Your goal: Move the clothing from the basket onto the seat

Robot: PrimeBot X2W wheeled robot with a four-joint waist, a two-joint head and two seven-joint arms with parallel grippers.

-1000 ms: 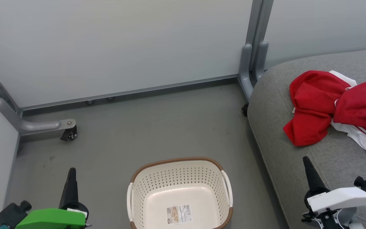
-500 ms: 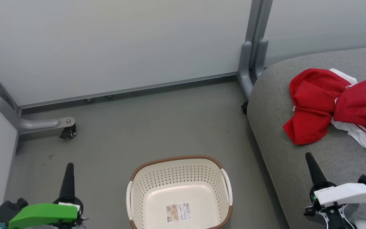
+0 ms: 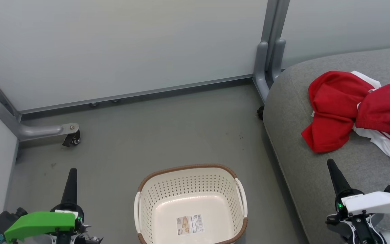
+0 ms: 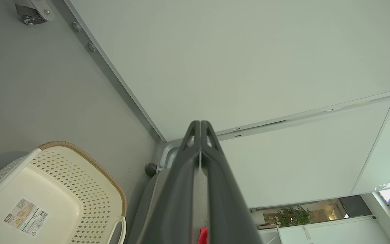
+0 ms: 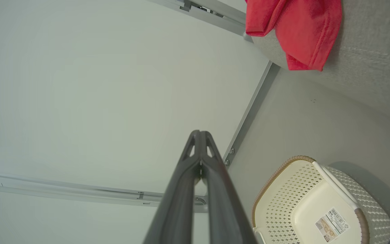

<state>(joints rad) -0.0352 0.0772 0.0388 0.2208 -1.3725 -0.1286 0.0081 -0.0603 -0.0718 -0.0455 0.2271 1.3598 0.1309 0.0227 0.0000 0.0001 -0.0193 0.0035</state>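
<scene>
1. Grey floor (image 3: pixel 168 135): the cream basket (image 3: pixel 185 168) sits right on it, with a label sticker (image 3: pixel 190 225) on its bottom. A partition's caster foot (image 3: pixel 71 135) stands further back, off to the left.
2. Grey seat (image 3: pixel 303 176) just right of the basket: the red clothing (image 3: pixel 333 112) lies crumpled on top.
</scene>
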